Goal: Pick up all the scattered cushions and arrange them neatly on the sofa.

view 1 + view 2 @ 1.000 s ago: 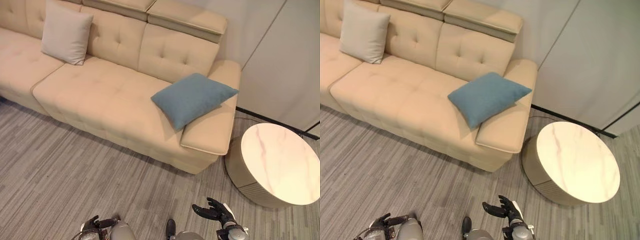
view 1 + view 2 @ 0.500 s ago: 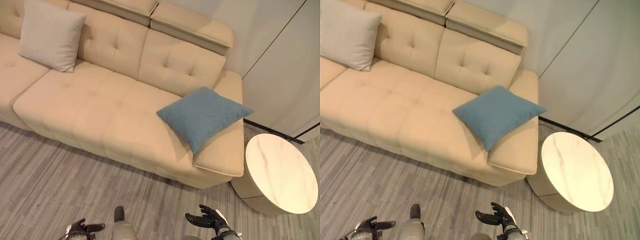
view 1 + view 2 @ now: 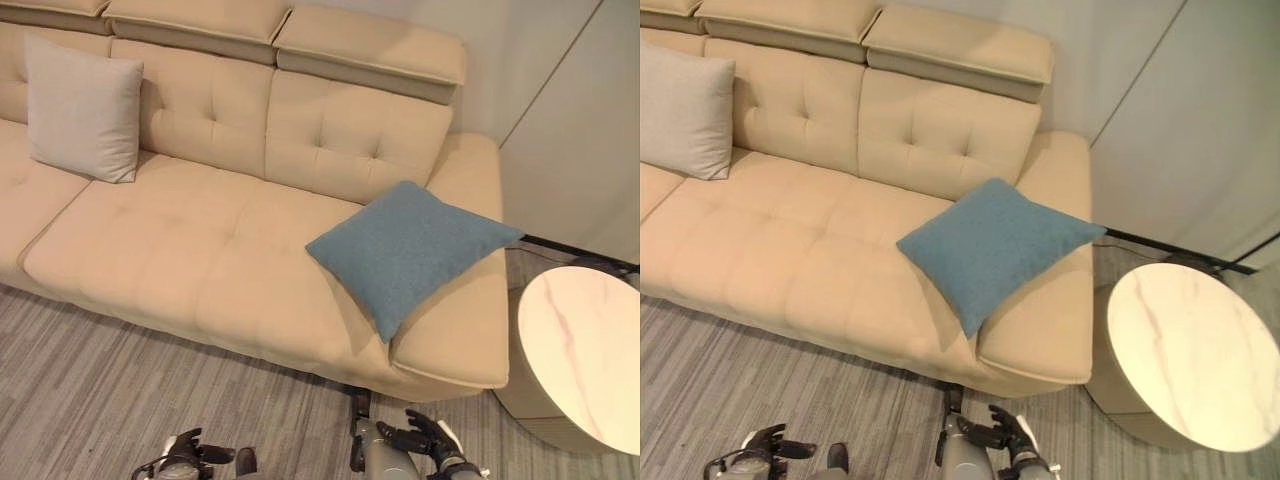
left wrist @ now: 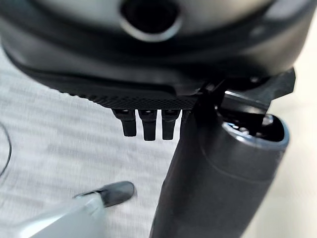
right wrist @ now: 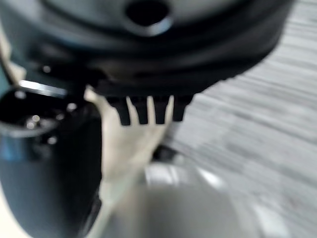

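Looking down from the head camera, you are facing a beige tufted sofa (image 3: 200, 260) with two cushions on it and none in either hand. You are seeing a blue-grey square cushion (image 3: 410, 250) lying flat and turned like a diamond at the sofa's right end, one corner reaching over the padded armrest (image 3: 470, 300) and the rest resting on the seat; its fabric is looking evenly woven and plump, with crisp corners. You are also seeing a pale grey cushion (image 3: 85, 110) standing upright against the backrest toward the sofa's left, well apart from the blue-grey one, slightly taller than wide and smooth-faced. A round side table (image 3: 585, 350) with a pale marbled top is sitting just beside the right armrest on the grey striped carpet (image 3: 90, 400). Your left hand (image 3: 190, 455) is hanging well above the floor with relaxed, loosely spread fingers, grasping nothing. Your right hand (image 3: 430, 440) is hovering low in front of the sofa's right end, its fingers spread and lightly bent, likewise released and holding nothing.
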